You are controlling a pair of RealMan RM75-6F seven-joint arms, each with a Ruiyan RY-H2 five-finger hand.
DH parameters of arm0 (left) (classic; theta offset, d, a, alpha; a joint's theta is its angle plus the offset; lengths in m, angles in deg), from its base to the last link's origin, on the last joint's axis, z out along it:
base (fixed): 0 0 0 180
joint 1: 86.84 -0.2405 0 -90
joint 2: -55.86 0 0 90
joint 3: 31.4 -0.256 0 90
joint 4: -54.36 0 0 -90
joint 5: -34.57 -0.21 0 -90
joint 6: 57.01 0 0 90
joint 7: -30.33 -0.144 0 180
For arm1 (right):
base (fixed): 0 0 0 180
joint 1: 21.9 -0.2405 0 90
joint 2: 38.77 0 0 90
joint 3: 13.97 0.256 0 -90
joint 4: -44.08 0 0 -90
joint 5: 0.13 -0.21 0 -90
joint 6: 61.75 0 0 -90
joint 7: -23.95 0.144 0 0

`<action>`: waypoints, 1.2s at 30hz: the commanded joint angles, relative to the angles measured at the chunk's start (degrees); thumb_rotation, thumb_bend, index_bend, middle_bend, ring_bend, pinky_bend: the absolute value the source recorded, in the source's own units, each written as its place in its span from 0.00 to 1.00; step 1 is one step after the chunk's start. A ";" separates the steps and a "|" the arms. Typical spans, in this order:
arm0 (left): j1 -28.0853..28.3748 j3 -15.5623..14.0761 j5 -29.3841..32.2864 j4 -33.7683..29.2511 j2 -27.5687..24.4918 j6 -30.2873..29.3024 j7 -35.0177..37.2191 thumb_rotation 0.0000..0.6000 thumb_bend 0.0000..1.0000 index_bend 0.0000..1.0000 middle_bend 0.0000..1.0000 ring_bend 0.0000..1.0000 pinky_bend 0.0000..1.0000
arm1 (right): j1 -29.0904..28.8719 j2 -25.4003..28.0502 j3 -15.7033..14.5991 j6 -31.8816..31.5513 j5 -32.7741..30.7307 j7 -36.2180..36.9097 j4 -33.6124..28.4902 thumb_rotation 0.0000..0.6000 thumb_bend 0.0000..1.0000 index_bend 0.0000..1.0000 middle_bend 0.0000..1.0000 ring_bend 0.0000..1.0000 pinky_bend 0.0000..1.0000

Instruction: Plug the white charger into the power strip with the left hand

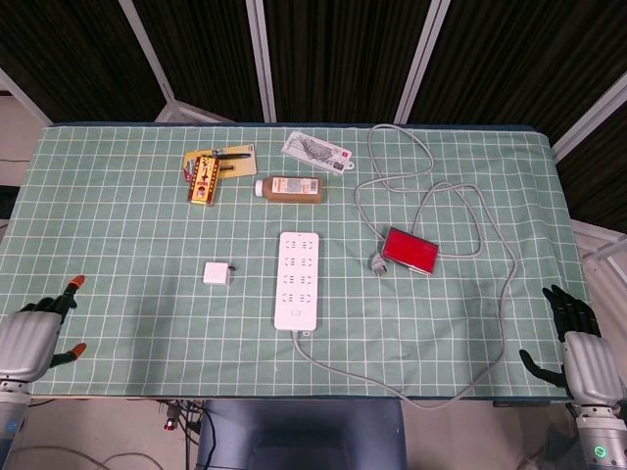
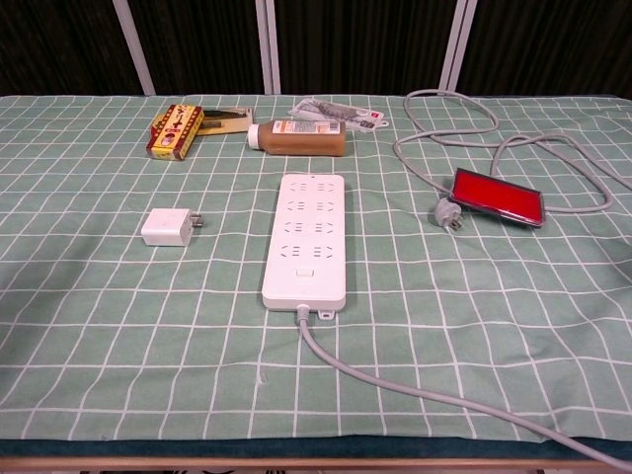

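Charger (image 1: 216,274) lies on the counter (image 1: 118,225) just left of the strip (image 1: 298,279), prongs toward it, apart from it. Left hand (image 1: 29,338) at the near-left counter edge, fingers spread, holding nothing; open cloth between it and charger. Right hand (image 1: 580,351) off the near-right corner, fingers apart, empty. Strip's cable (image 2: 415,395) runs off the near edge. Hands absent from chest view.
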 commanded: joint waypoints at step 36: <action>31.95 6.02 51.53 -6.53 18.57 15.35 -35.29 1.00 0.45 0.04 0.93 0.88 0.90 | -0.43 2.06 0.80 3.08 -3.25 4.55 -2.15 1.00 0.34 0.00 0.00 0.00 0.00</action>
